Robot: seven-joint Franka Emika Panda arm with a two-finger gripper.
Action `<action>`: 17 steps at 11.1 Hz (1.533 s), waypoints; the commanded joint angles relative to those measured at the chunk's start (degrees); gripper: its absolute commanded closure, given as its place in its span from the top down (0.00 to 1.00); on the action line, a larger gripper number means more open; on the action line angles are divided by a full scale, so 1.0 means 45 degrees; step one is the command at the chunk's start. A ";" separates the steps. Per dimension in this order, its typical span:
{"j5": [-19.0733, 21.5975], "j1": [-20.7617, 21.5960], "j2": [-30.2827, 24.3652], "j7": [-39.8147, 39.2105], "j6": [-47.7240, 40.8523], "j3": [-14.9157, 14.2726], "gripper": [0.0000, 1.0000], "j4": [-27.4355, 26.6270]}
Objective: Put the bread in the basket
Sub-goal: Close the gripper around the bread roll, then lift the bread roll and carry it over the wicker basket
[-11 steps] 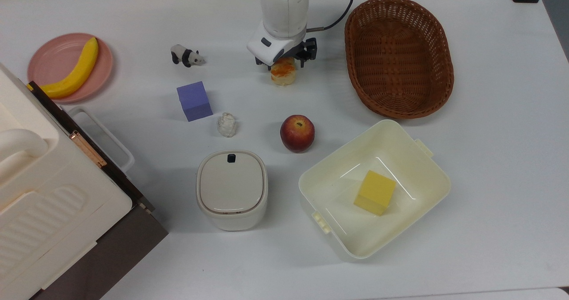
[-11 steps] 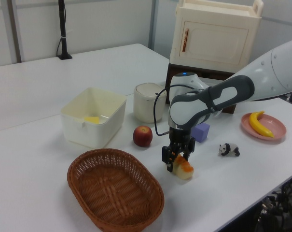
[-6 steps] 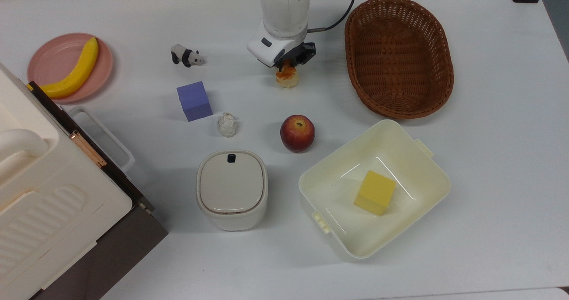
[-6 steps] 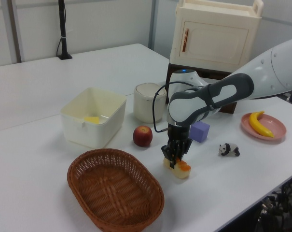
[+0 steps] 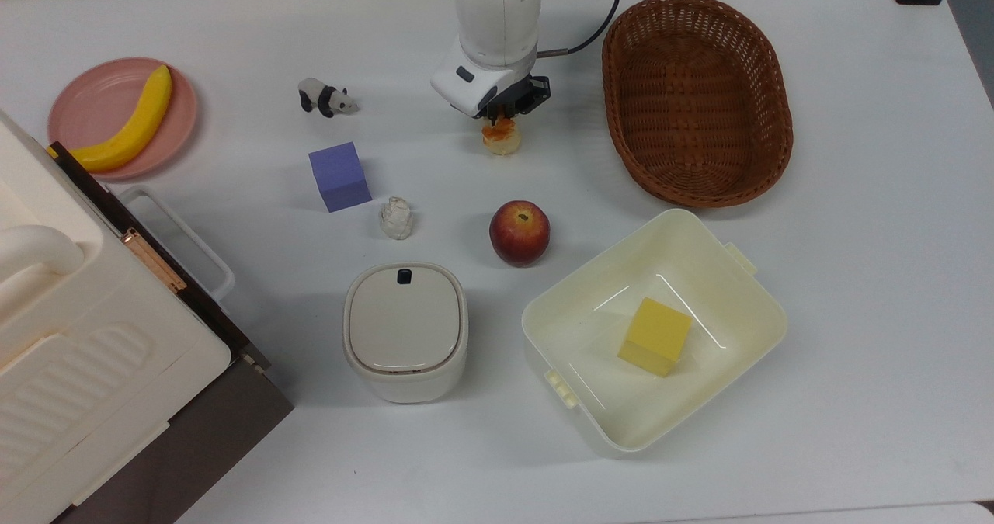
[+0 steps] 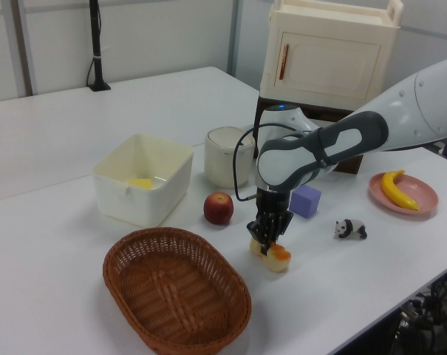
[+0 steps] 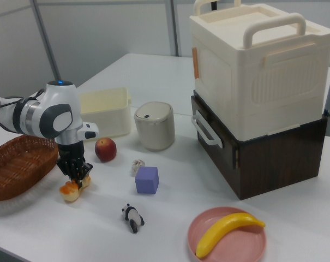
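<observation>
The bread [image 5: 499,139], a small cream loaf with an orange-brown top, is at table level in the top view's upper middle, lying flat. My gripper [image 5: 505,117] comes down on it from above and is shut on its middle. The same grasp shows in the left view, gripper [image 6: 268,240] on bread [image 6: 275,257], and in the right view, gripper [image 7: 74,174] on bread [image 7: 71,190]. The loaf still touches the table. The brown wicker basket [image 5: 699,81] lies apart at the top view's right, empty, with its rim [image 6: 175,296] and side [image 7: 15,164] also in view.
A red apple [image 5: 519,233] lies near the bread, with a cream tub [image 5: 745,314] holding a yellow block beyond it. A lidded canister [image 5: 404,330], purple cube [image 5: 339,176], white figurine [image 5: 397,218], toy panda [image 5: 326,97] and plated banana [image 5: 128,124] lie at the top view's left.
The fingers have closed onto the bread. The loaf has turned slightly and looks narrower from above, and the hand has shifted only slightly.
</observation>
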 commanded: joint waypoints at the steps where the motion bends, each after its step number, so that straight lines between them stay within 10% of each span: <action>1: -0.0080 0.0095 0.0050 0.0212 0.0131 -0.0105 0.00 0.0122; 12: -0.0040 0.0250 -0.0067 0.0486 -0.0064 -0.0105 0.01 0.1449; 17: 0.0038 0.1148 -0.0165 0.1420 -0.1467 0.0866 0.01 0.3223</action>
